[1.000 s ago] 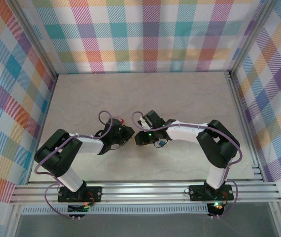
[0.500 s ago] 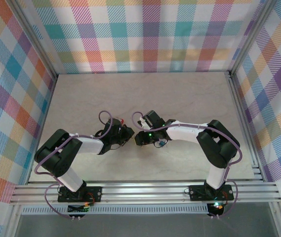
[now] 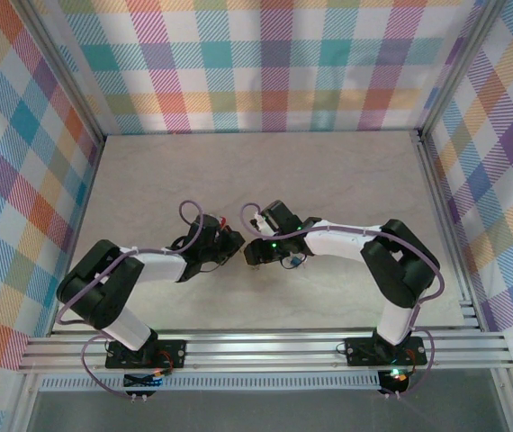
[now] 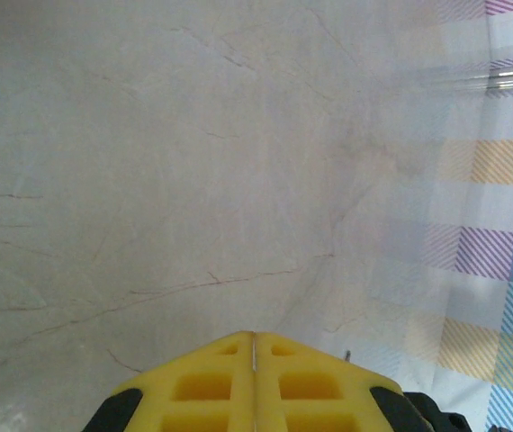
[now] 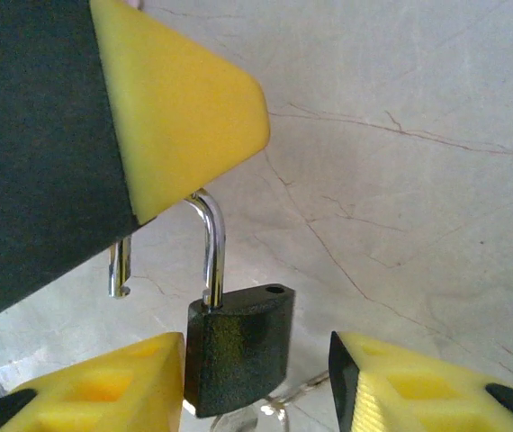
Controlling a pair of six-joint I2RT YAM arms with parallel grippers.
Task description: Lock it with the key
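A small black padlock (image 5: 237,351) hangs upright with its silver shackle (image 5: 213,243) swung open. The top of the shackle is hidden behind the yellow fingertips (image 5: 184,117) of my left gripper (image 4: 253,337), which is shut on it. A thin silver line shows between the closed pads. My right gripper (image 5: 256,346) is open around the padlock body: the left pad is next to it and the right pad stands clear of it. The silver key (image 5: 238,421) and its ring (image 5: 297,391) show just under the body. From above, both grippers (image 3: 238,248) meet at mid-table.
A marble-patterned tabletop (image 3: 328,180) is walled by plaid panels (image 3: 265,63) on three sides. A small blue thing (image 3: 294,262) lies under my right forearm. A red speck (image 3: 223,220) sits by the left wrist. An aluminium rail (image 3: 265,346) runs along the near edge.
The right gripper's jaws have spread wider around the padlock body. The left arm's elbow has shifted slightly left. Its fingers have closed fully.
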